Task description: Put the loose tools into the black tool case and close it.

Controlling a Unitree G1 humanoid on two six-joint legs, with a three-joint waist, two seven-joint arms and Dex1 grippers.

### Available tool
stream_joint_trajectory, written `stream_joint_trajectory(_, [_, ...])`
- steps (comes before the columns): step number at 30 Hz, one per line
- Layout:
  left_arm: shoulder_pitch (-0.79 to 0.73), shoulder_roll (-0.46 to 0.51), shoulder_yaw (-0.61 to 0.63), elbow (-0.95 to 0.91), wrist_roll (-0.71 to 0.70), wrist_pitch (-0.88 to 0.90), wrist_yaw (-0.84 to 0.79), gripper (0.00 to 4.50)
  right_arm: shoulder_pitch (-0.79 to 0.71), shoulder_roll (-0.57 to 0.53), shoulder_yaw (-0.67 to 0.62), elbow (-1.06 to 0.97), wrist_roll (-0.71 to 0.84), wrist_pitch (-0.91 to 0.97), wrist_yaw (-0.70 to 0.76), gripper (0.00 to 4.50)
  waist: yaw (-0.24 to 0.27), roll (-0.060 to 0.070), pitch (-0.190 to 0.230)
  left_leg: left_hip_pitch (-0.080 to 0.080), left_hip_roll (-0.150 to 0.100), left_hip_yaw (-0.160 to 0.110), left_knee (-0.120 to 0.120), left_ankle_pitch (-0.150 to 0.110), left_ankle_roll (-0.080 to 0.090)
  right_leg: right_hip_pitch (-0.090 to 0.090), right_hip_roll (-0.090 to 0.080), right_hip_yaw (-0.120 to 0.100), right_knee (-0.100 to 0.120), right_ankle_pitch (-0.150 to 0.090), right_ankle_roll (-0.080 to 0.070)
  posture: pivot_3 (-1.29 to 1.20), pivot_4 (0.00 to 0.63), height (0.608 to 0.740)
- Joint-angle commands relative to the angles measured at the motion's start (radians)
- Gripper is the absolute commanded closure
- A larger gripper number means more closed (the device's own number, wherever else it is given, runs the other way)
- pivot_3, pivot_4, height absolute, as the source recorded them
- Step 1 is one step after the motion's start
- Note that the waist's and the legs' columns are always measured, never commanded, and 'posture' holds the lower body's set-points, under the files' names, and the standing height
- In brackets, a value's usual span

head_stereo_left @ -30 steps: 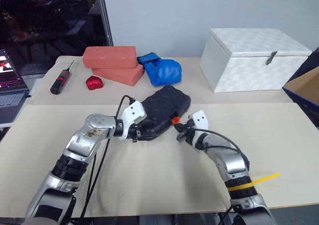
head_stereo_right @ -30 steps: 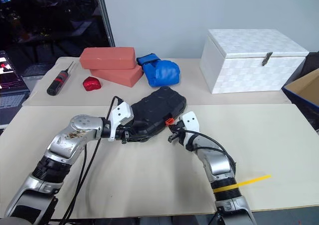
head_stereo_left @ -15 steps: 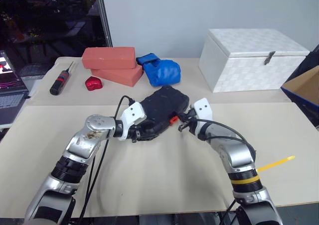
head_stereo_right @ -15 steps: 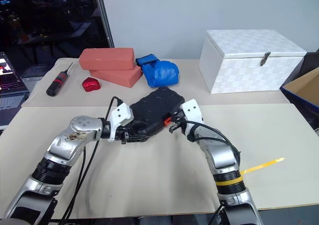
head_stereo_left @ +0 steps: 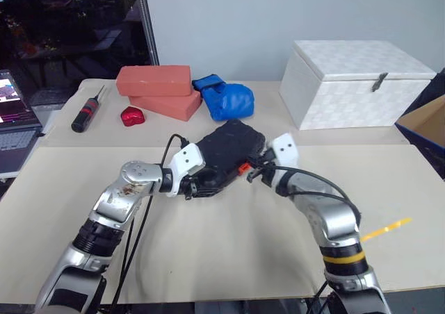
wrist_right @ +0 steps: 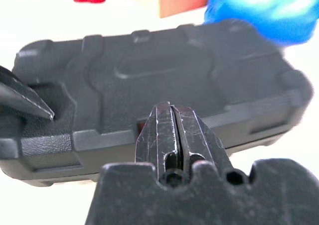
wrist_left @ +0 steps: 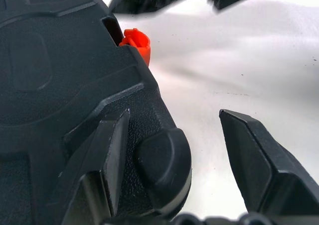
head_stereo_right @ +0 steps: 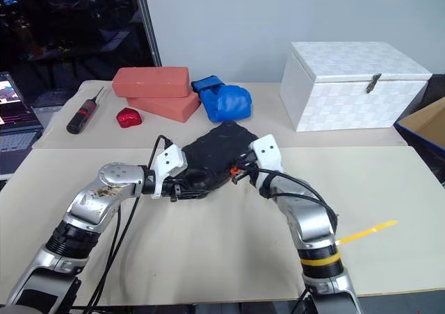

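- The table [head_stereo_left: 229, 251] is a wide beige surface, and all the other things lie on it.
- The white box [head_stereo_left: 354, 83] stands at the far right side, with its lid down and a small metal clasp on the front.
- Two red bricks [head_stereo_left: 158, 90] are stacked at the far left-centre, and a blue boxing glove [head_stereo_left: 226, 98] lies just beside them on the right.
- The black tool case [head_stereo_left: 226, 153] lies closed in the middle of the table, lying diagonally, between the two arms. Its orange latch [head_stereo_left: 243, 167] shows on the edge that faces the right arm.
- The left gripper [head_stereo_left: 193, 187] is at the near corner of the case. Its fingers [wrist_left: 107, 155] are spread; in the left wrist view one finger lies on top of the textured shell and the other one stands free over the table, beside the corner.
- The right gripper [wrist_right: 171, 135] has its fingers pressed together with nothing between them. The tips are just in front of the latch edge of the case; I cannot tell if they touch it.
- A screwdriver [head_stereo_left: 85, 113] with a black and red handle lies at the far left.
- A small red object [head_stereo_left: 131, 116] lies near it, just before the bricks.
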Motion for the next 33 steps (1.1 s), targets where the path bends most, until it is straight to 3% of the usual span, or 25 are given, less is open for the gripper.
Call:
stream_joint_trajectory(1, [0.049, 0.009, -0.050, 0.066, 0.038, 0.039, 0.001, 1.43, 0.032, -0.002, -0.034, -0.101, 0.029, 0.056, -0.030, 4.42, 0.000, 0.000, 0.000, 0.000, 0.000, 0.000, 0.000, 0.000, 0.000, 0.000, 0.000, 0.000, 0.000, 0.000, 0.000, 0.00, 0.150, 0.740])
stream_joint_trajectory(8, [0.038, 0.007, -0.056, 0.086, 0.044, 0.027, -0.007, 1.43, 0.098, -0.036, 0.026, -0.099, 0.009, 0.156, -0.048, 4.42, -0.001, 0.000, 0.000, 0.000, 0.000, 0.000, 0.000, 0.000, 0.000, 0.000, -0.001, 0.000, 0.000, -0.002, -0.003, 0.00, 0.150, 0.740])
stream_joint_trajectory(20, [0.034, 0.013, -0.061, 0.093, 0.049, 0.020, -0.008, 1.43, -0.019, -0.013, 0.073, 0.077, -0.005, 0.077, -0.031, 4.42, 0.000, 0.000, 0.000, 0.000, 0.000, 0.000, 0.000, 0.000, 0.000, 0.000, -0.001, -0.001, -0.002, -0.002, -0.003, 0.00, 0.150, 0.740])
stream_joint_trajectory(33, [0.050, 0.010, -0.060, 0.075, 0.042, 0.029, 0.002, 1.43, -0.079, 0.023, 0.082, 0.093, 0.007, 0.064, -0.027, 4.42, -0.005, 0.000, 0.000, 0.000, 0.000, 0.000, -0.002, 0.000, 0.000, -0.001, -0.001, -0.001, -0.002, -0.002, -0.003, 0.00, 0.150, 0.740])
